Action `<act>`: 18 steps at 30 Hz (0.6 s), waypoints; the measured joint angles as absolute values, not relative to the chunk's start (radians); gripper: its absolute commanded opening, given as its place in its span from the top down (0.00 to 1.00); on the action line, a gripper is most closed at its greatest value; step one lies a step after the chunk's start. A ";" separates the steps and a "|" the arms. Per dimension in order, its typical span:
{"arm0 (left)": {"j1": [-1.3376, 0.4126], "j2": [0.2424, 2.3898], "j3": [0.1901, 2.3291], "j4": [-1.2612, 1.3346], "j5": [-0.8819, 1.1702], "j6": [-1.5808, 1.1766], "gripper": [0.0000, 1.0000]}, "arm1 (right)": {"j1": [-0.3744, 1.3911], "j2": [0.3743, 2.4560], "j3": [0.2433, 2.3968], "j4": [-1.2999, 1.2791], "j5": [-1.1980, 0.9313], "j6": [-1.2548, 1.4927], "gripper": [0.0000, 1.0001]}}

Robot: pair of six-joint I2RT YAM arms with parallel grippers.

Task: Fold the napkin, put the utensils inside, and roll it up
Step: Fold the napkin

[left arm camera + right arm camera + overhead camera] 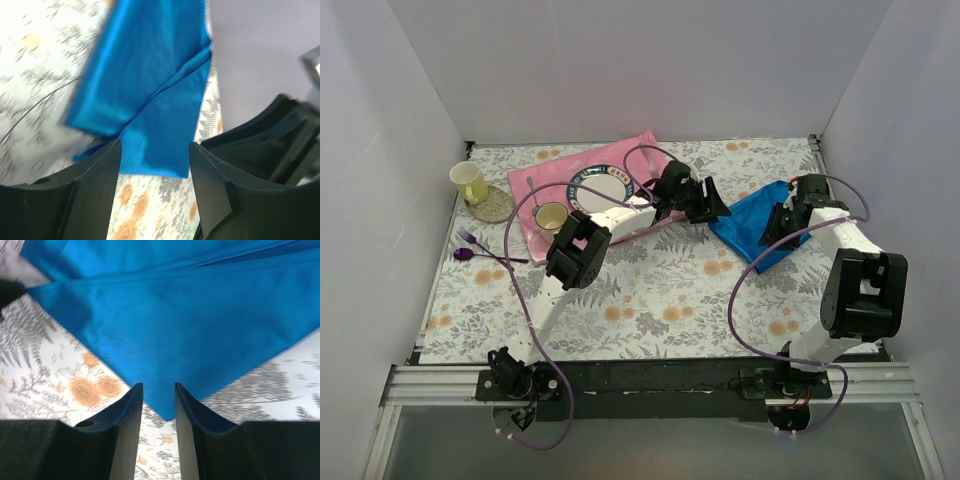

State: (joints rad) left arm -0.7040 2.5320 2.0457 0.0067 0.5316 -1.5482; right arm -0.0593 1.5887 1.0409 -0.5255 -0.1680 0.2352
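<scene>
My left pincer (155, 146) stands partly open with nothing in it. An edge of the blue napkin (752, 225) shows between its fingers. My right pincer (156, 387) is only a little open. A corner of the napkin points into the gap, but it is not pinched. The napkin lies creased, with one layer over another, on the flowered table (650, 290), right of the pink mat (620, 162).
</scene>
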 measured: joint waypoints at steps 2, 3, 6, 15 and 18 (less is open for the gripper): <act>-0.706 2.498 2.001 -0.041 0.498 -1.541 0.46 | -0.105 1.589 1.053 -0.522 -0.160 0.237 0.59; -0.709 2.482 1.981 -0.062 0.487 -1.541 0.46 | -0.136 1.589 1.058 -0.521 -0.161 0.239 0.59; -0.712 2.461 1.958 -0.100 0.467 -1.541 0.46 | -0.249 1.610 1.086 -0.523 -0.158 0.245 0.63; -0.738 2.461 1.954 -0.135 0.451 -1.517 0.55 | -0.327 1.750 1.214 -0.500 -0.162 0.268 0.82; -0.744 2.461 1.942 -0.136 0.445 -1.507 0.54 | -0.324 1.750 1.214 -0.484 -0.179 0.274 0.82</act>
